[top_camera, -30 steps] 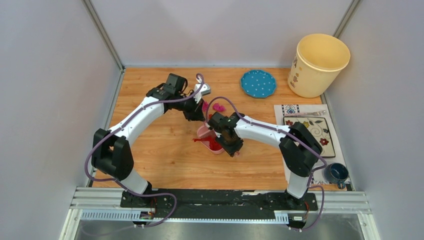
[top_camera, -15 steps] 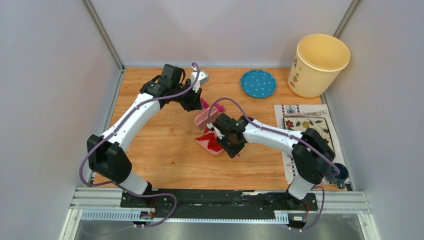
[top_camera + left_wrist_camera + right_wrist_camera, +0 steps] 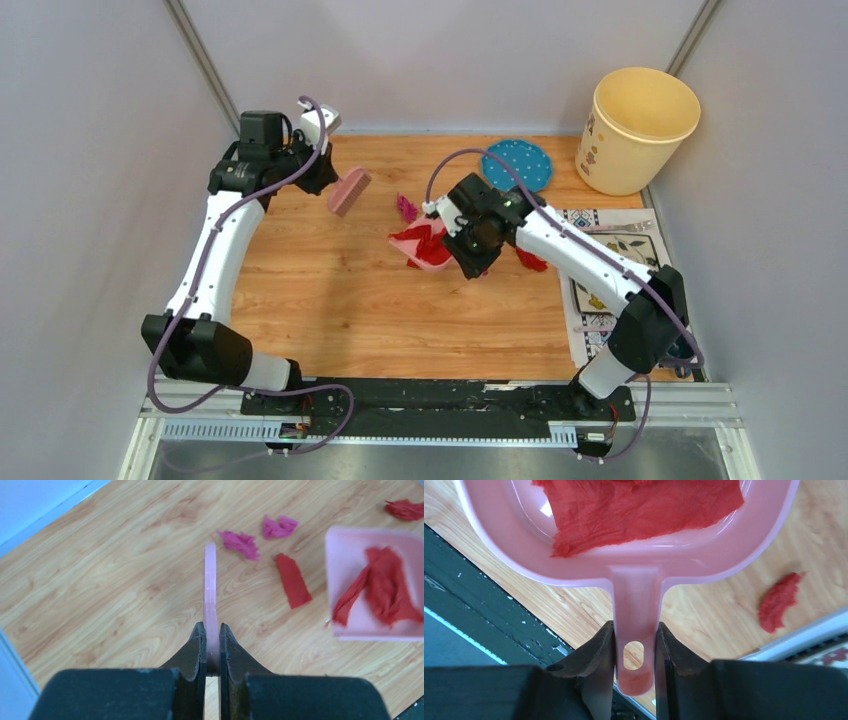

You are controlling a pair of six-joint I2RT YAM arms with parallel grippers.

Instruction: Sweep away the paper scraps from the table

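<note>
Left tool (image 3: 212,631) grips the brush (image 3: 210,582) edgewise; right tool (image 3: 634,632) pinches the dustpan (image 3: 634,587) handle, red paper scraps (image 3: 639,507) inside, others on the counter (image 3: 120,580).

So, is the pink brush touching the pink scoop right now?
Apart. The top view shows the brush well left of the scoop, with bare table between them.
</note>
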